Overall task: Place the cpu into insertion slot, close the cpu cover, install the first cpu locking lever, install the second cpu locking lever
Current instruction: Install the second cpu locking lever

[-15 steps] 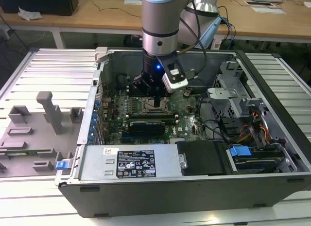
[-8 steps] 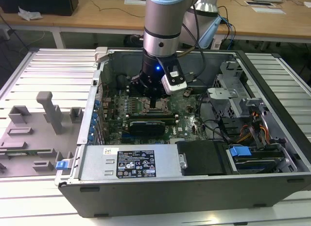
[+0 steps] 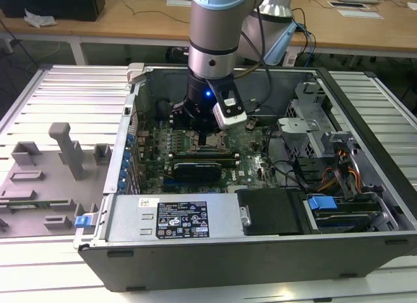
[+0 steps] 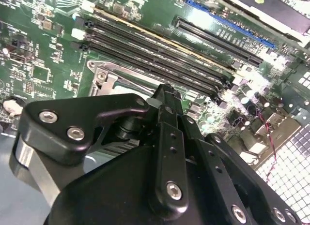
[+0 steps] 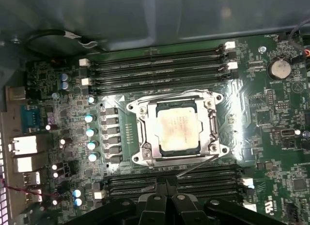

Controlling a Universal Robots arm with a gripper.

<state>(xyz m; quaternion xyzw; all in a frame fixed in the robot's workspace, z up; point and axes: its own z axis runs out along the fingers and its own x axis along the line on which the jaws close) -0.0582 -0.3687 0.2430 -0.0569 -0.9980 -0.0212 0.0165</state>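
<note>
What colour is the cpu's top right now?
Pale tan, slightly silvery; the cpu shows best in the first wrist view, seated inside the silver cover.

exterior: high, angled down | wrist views: close above motherboard (image 5: 252, 138), shared

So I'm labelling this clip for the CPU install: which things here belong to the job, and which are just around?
Job:
- cpu, seated in the insertion slot
- cpu cover, down around it
- gripper, beside the socket

Just around:
- memory slots
- coin battery
- grey fixture tray
</note>
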